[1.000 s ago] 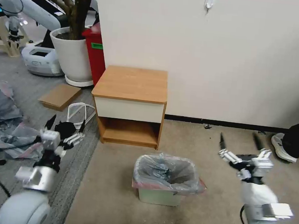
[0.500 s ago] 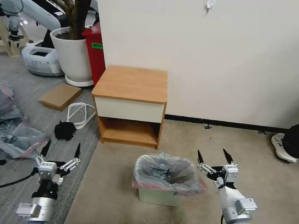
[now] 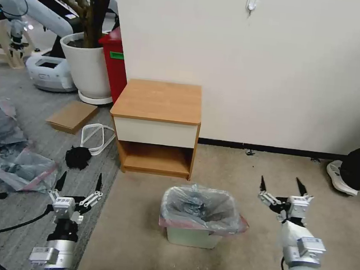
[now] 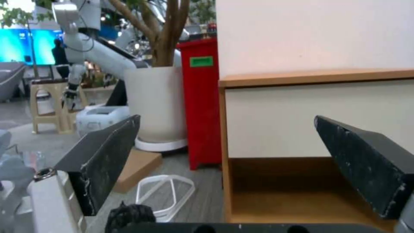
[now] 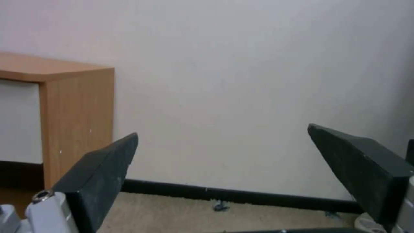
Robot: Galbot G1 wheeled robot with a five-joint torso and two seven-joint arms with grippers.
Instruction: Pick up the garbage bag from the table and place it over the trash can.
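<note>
Lower centre of head view: bag (image 3: 200,209) already lining can (image 3: 191,236), pink rim folded over edge, below bare table (image 3: 160,100). Task looking done. Right gripper (image 3: 280,191) pulling back rightward from can since half-second ago; left gripper (image 3: 79,184) hanging lower left. Both wide open, holding nothing. Green label on red bin (image 3: 116,55): unreadable.

left tool (image 4: 228,155) spread, empty | table (image 4: 319,113) ahead | red bin (image 4: 200,97) beside, perhaps touching
</note>
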